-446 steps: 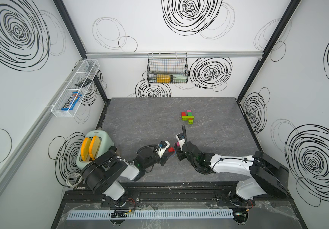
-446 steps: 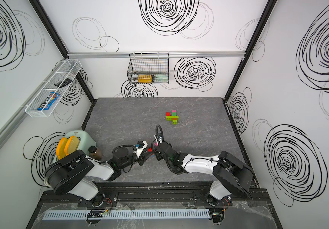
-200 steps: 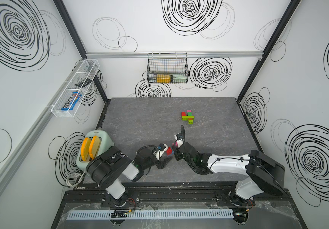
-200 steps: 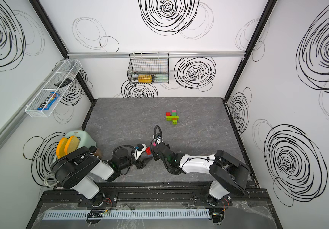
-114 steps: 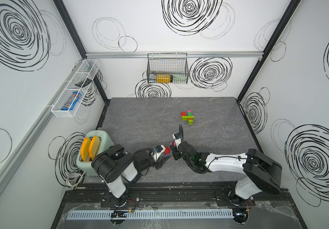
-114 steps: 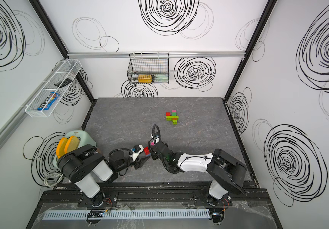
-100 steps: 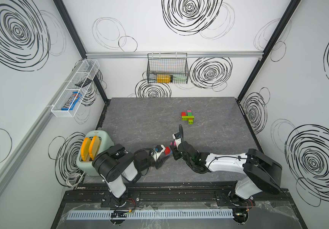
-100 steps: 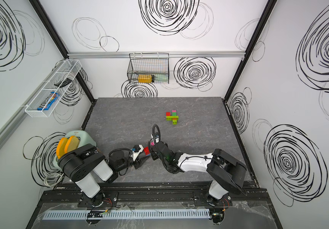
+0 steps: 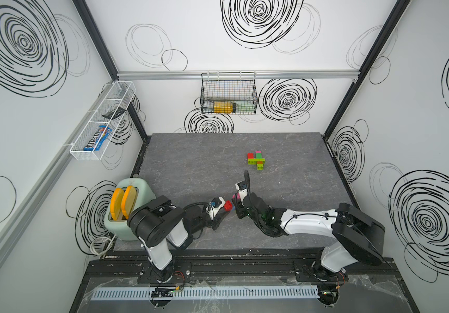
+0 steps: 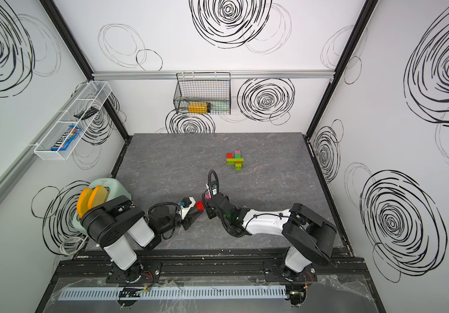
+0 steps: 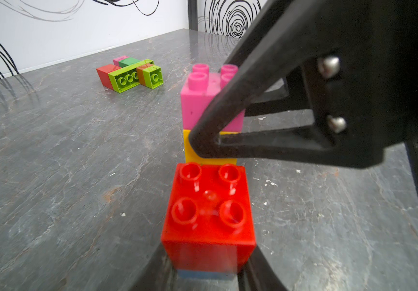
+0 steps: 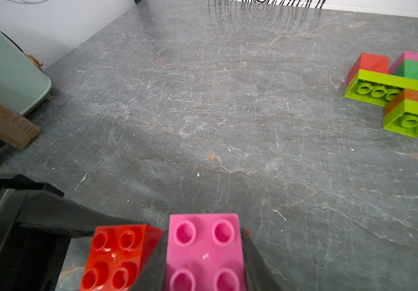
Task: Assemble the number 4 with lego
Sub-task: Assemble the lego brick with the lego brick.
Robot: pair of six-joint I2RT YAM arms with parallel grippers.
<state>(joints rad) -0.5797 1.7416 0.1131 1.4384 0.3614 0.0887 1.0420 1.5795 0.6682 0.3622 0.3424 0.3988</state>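
My left gripper [image 11: 207, 273] is shut on a red brick [image 11: 209, 211] that sits on a blue brick [image 11: 202, 275], low over the near middle of the table. In both top views the red brick [image 9: 228, 206] [image 10: 199, 206] lies between the two grippers. My right gripper [image 12: 204, 267] is shut on a pink brick [image 12: 204, 252]. This pink brick [image 11: 202, 100] stands on a yellow one [image 11: 210, 161], right behind the red brick and nearly touching it. A flat lego assembly [image 9: 256, 160] [image 10: 235, 160] of red, pink, green, lime and orange bricks lies farther back.
A mint toaster [image 9: 125, 206] stands at the near left corner, beside my left arm. A wire basket [image 9: 228, 93] hangs on the back wall and a white wire shelf [image 9: 101, 122] on the left wall. The black rail runs along the table's front edge.
My left gripper's jaws have closed in on the red brick. The right gripper has shifted a little left with its pink and yellow bricks, up to the red one.
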